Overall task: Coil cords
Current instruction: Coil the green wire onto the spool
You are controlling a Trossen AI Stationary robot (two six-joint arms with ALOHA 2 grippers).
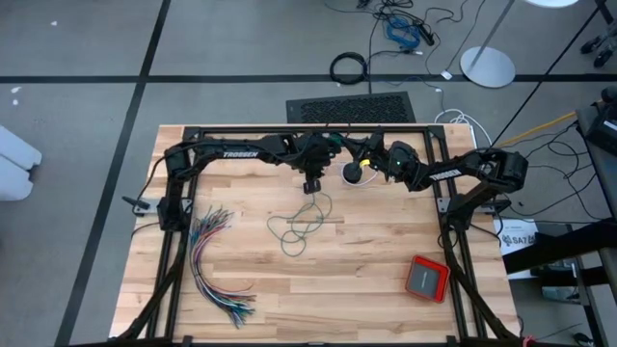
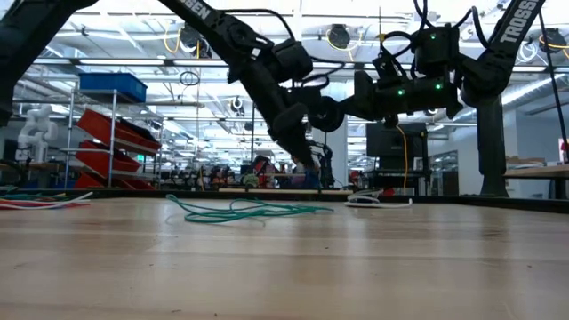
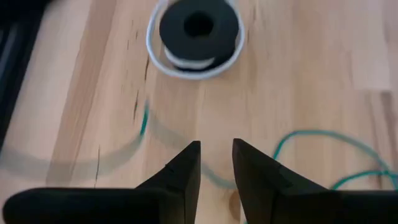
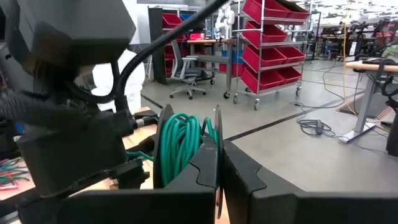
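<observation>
The teal-green cord (image 1: pixel 304 224) lies in loose loops mid-table and also shows in the low view (image 2: pixel 249 211). Part of it is wound on a reel (image 4: pixel 181 144) held by my right gripper (image 4: pixel 219 163), which is shut above the table's far middle (image 1: pixel 369 157). My left gripper (image 3: pixel 216 163) points down at the table (image 1: pixel 310 184), its fingers a little apart. A blurred stretch of teal cord (image 3: pixel 144 121) runs between them; whether it touches them I cannot tell. A black reel of white cord (image 3: pixel 199 26) lies on the table, its white tail (image 3: pixel 163 62) looped around it. My right gripper pinches the thin flange (image 4: pixel 217 127) of the teal cord's reel between its two fingers, at the flange's rim. The fingers come level from the table's right side. The reel with its teal windings is lifted clear of the table.
A fanned bundle of many-coloured wires (image 1: pixel 217 262) lies at the table's left. A red box (image 1: pixel 427 279) sits near the front right. The left arm's wrist (image 4: pixel 68 118) stands close beside the reel. Bare wood lies between the teal loops and the near edge.
</observation>
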